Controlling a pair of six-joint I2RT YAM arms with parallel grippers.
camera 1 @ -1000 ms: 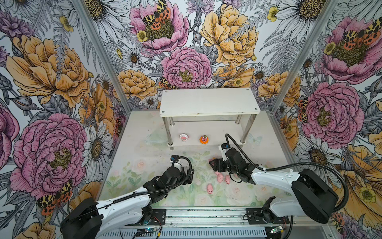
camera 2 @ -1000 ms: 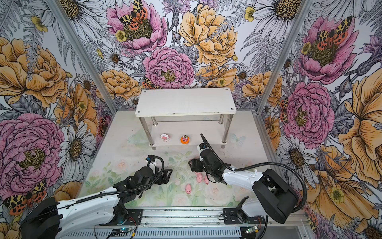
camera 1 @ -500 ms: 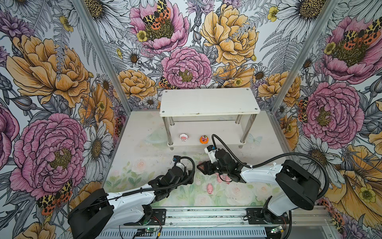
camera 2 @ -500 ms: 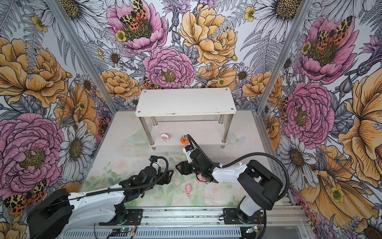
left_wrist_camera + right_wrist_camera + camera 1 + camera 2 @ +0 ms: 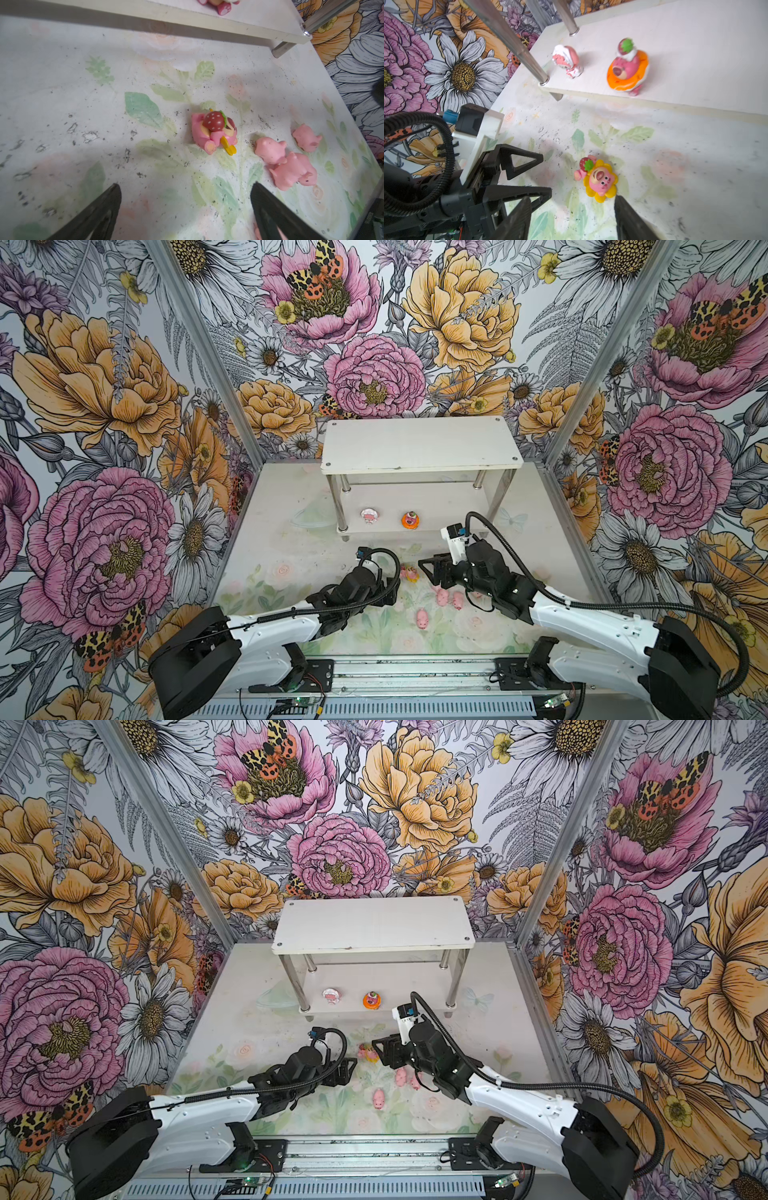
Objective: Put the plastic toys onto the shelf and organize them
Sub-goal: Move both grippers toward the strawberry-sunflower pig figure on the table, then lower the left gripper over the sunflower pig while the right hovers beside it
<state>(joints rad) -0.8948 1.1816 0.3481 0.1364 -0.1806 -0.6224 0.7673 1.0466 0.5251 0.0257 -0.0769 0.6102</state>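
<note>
The white two-tier shelf [image 5: 419,443] [image 5: 374,923] stands at the back. On its lower tier are a white-rimmed toy [image 5: 369,515] [image 5: 566,60] and an orange-rimmed toy [image 5: 410,520] [image 5: 627,68]. A yellow-rimmed toy [image 5: 409,572] [image 5: 214,131] [image 5: 600,180] lies on the floor between my grippers. Five pink pigs [image 5: 441,596] [image 5: 457,599] [image 5: 423,617] lie a little nearer, four of them seen close together in the left wrist view [image 5: 270,149]. My left gripper [image 5: 390,585] [image 5: 185,199] is open and empty, just left of the yellow toy. My right gripper [image 5: 430,572] [image 5: 572,207] is open and empty too, with that toy just past its fingertips.
Flowered walls close in the printed floor [image 5: 291,556] on three sides. The shelf's metal legs [image 5: 340,506] stand behind the toys. The two grippers face each other only a toy's width apart. A rail [image 5: 415,672] runs along the front edge.
My right gripper swung left over the yellow-rimmed toy, then drew back right, uncovering it, with its jaws a little narrower. My left gripper edged forward toward the toy.
</note>
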